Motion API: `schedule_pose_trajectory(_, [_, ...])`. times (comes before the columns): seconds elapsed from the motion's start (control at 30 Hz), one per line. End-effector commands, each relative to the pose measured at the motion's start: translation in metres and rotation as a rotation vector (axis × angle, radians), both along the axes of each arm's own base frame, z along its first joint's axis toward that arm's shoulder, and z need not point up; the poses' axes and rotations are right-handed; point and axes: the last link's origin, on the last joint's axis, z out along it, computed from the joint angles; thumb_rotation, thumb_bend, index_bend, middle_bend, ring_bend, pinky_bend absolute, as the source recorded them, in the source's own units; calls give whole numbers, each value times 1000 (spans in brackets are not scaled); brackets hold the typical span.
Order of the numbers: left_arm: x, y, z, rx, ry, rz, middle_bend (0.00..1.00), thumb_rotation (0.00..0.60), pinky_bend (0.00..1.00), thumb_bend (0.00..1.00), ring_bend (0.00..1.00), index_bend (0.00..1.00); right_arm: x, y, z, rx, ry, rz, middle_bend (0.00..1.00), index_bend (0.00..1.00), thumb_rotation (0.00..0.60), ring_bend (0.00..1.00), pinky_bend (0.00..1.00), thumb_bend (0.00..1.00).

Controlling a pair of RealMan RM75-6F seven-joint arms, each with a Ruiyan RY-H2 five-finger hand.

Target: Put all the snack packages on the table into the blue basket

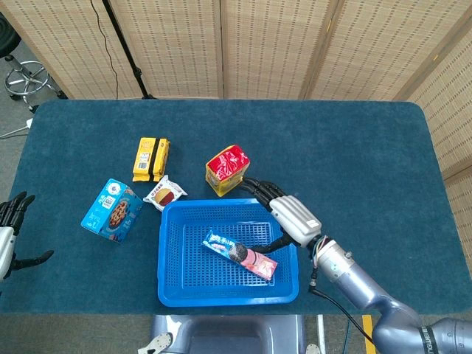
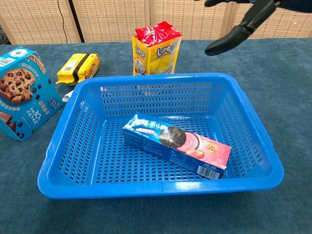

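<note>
blue basket (image 2: 146, 187) | cookie box (image 2: 175, 144) flat inside (diagonal) | right hand (image 2: 241, 22) fingers (image 2: 226, 42) spread above

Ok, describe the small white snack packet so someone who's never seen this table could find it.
Start at the blue plastic basket on the dark blue tablecloth. Just off its far left corner lies a small white square packet with a red picture. It is flatter and smaller than the yellow pack behind it.

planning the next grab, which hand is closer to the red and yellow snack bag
Right. The right hand hovers open just beside the red and yellow snack bag, above the blue basket's far corner. The left hand sits at the table's left edge, far from it.
</note>
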Motion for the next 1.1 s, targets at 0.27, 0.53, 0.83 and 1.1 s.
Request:
schedule_pose_trajectory(0.27, [19, 34, -19, -103, -144, -22, 0, 600, 0, 54, 0, 0, -114, 44, 49, -253, 197, 34, 0, 0, 600, 0, 27, 0])
schedule_pose_trajectory(0.53, [49, 47, -29, -139, -265, -47, 0, 600, 0, 41, 0, 0, -147, 81, 53, -240, 234, 2, 0, 0, 600, 0, 36, 0])
schedule_pose_trajectory(0.83, [57, 72, -59, -149, -361, 27, 0, 600, 0, 39, 0, 0, -164, 93, 62, -271, 185, -52, 0, 0, 600, 0, 36, 0])
schedule_pose_trajectory(1.1, [61, 88, -80, -153, -462, 67, 0, 600, 74, 40, 0, 0, -172, 102, 73, -324, 138, -74, 0, 0, 600, 0, 36, 0])
